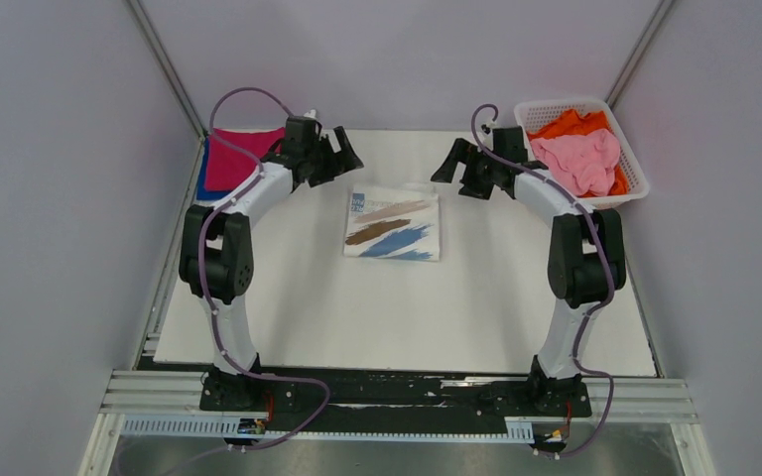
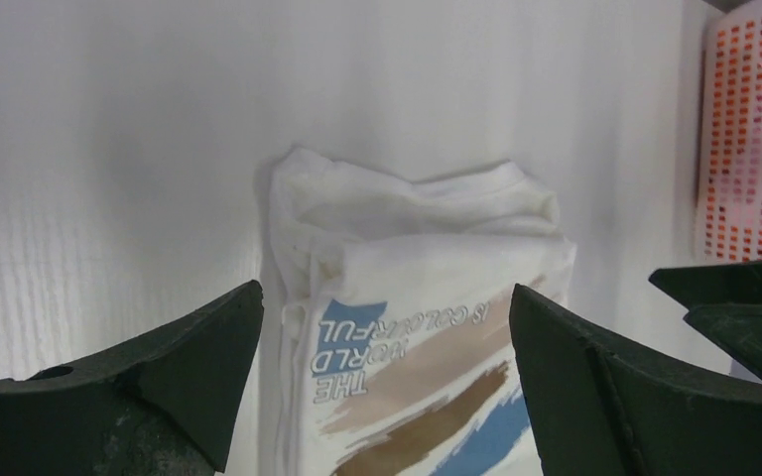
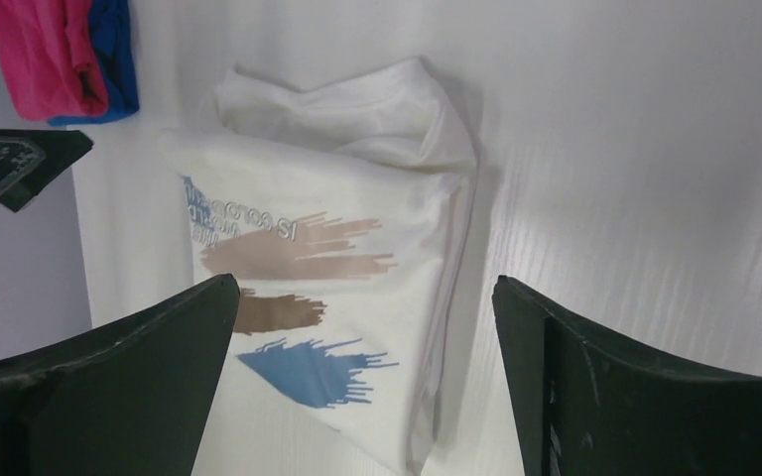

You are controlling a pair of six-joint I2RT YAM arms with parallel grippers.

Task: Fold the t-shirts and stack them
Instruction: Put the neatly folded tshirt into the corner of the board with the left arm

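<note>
- Top external view: the folded white printed t-shirt (image 1: 393, 226) lies flat on the table (image 1: 308, 317).
- The left gripper (image 1: 342, 157) hovers beyond the shirt's far-left corner, jaws spread, empty.
- The right gripper (image 1: 453, 164) hovers beyond its far-right corner, likewise spread.
- A magenta t-shirt (image 1: 241, 159) lies well left of it.

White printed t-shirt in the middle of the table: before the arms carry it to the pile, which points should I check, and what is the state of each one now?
1. White printed t-shirt folded to a rectangle: ok, though its far edge is bunched.
2. Both pairs of jaws open and empty: ok.
3. Jaws apart from the shirt, near its far corners: ok.
4. Pile ready: magenta t-shirt lies on the blue t-shirt, far left: ok.
5. Hidden lower layers smooth: cannot tell.
6. Basket emptied: not ok; pink t-shirt and orange t-shirt lie inside.
</note>
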